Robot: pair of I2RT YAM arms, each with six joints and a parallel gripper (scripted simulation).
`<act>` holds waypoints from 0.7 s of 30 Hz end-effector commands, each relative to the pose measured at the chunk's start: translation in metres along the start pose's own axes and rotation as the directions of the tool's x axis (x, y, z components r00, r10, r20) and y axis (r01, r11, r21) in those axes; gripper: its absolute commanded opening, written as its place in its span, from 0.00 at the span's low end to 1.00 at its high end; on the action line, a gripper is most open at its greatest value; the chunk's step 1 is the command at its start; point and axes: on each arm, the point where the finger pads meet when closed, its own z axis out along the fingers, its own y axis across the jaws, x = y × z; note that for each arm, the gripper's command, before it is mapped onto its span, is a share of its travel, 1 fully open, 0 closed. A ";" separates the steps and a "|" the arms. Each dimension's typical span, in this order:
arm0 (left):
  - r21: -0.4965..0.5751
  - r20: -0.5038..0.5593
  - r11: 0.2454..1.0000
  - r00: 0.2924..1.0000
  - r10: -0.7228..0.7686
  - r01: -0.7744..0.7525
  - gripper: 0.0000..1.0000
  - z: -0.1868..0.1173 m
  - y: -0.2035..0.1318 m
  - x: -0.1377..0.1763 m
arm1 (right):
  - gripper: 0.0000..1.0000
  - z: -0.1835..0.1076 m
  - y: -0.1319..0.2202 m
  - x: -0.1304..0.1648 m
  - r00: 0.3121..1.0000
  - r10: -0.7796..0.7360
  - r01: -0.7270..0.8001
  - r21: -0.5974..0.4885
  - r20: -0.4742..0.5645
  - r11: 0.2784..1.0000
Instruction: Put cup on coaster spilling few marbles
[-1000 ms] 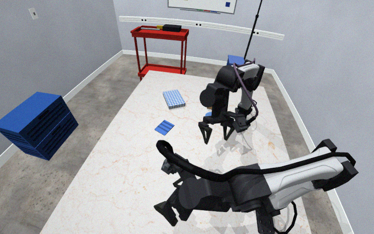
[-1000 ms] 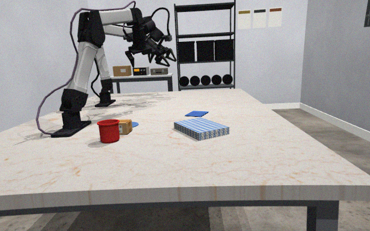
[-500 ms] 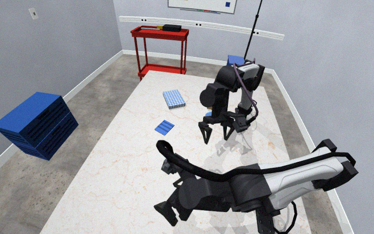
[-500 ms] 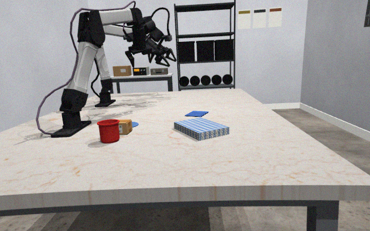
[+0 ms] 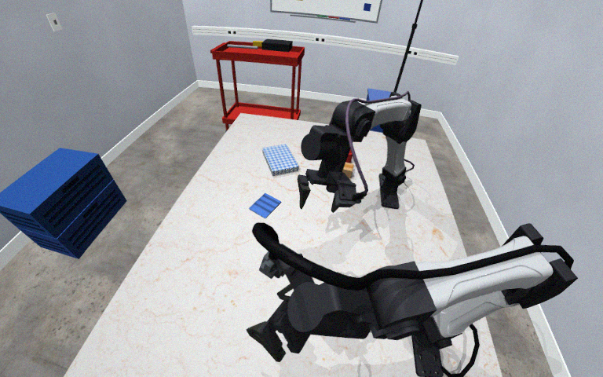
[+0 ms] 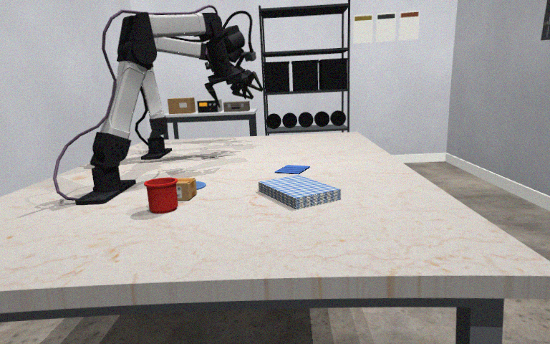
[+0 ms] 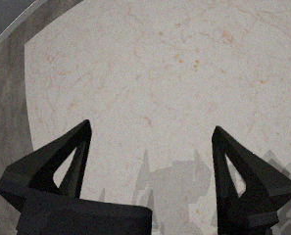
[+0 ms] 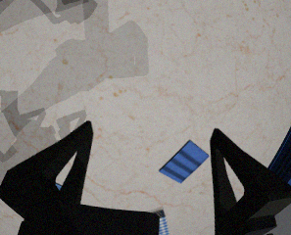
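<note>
A red cup (image 6: 162,196) stands upright on the table; the top view shows only a sliver of it (image 5: 349,156) behind the right arm. No marbles are visible. A flat round blue disc (image 6: 200,185) lies partly behind a small box. A flat striped blue square (image 5: 264,205) (image 6: 292,169) (image 8: 184,162) lies on the table. I cannot tell for certain which of the two is the coaster. My right gripper (image 5: 318,207) (image 8: 152,130) is open and empty above the table, with the square off to one side. My left gripper (image 5: 264,312) (image 7: 152,128) is open and empty above the table, far from the cup.
A small brown box (image 5: 348,170) (image 6: 187,189) stands beside the cup, between it and the disc in the exterior view. A folded blue checked cloth (image 5: 279,159) (image 6: 299,191) lies near the striped square. The right arm reaches over the box and cup area in the top view.
</note>
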 end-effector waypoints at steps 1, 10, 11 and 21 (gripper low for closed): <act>-0.025 0.040 1.000 0.999 0.008 -0.007 1.00 -0.005 -0.002 -0.014 | 0.96 -0.019 -0.026 0.029 0.994 0.083 -0.072 0.143 -0.072 0.987; 0.038 0.187 0.997 0.981 0.055 -0.063 1.00 0.002 -0.071 -0.074 | 0.96 -0.051 -0.029 0.236 0.731 0.577 -0.460 0.361 -0.365 0.811; 0.047 0.205 0.997 0.977 0.057 -0.068 1.00 0.002 -0.080 -0.081 | 0.96 -0.055 -0.024 0.253 0.694 0.615 -0.492 0.377 -0.375 0.785; 0.207 0.429 0.968 0.902 0.042 -0.143 1.00 -0.024 -0.210 -0.149 | 0.96 -0.082 0.066 0.389 0.235 0.906 -0.773 0.497 -0.353 0.394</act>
